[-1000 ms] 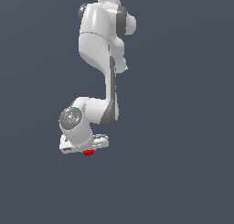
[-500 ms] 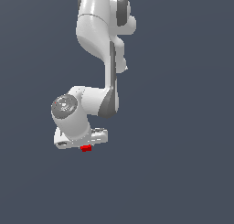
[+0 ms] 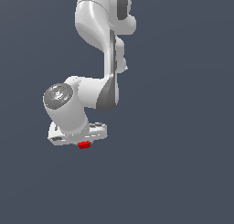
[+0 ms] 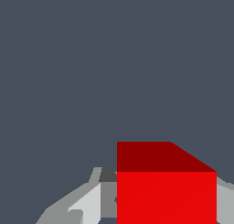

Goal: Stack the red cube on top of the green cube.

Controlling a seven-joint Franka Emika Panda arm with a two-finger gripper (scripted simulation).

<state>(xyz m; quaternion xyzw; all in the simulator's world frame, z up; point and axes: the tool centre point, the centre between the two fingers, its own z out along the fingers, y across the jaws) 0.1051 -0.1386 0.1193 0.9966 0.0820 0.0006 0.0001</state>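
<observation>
The red cube (image 3: 83, 145) shows just below my white hand in the exterior view, mostly covered by it. In the wrist view the red cube (image 4: 164, 186) fills the space between my grey fingers (image 4: 84, 205), so my gripper (image 3: 82, 143) is shut on it and holds it off the grey ground. The green cube is not in view in either frame.
My white arm (image 3: 98, 40) rises from the hand to the top of the exterior view. Flat dark grey ground (image 3: 183, 127) fills everything around it.
My hand with the red cube has risen slightly and drifted toward the exterior view's left. The arm's upper links have shifted the same way.
</observation>
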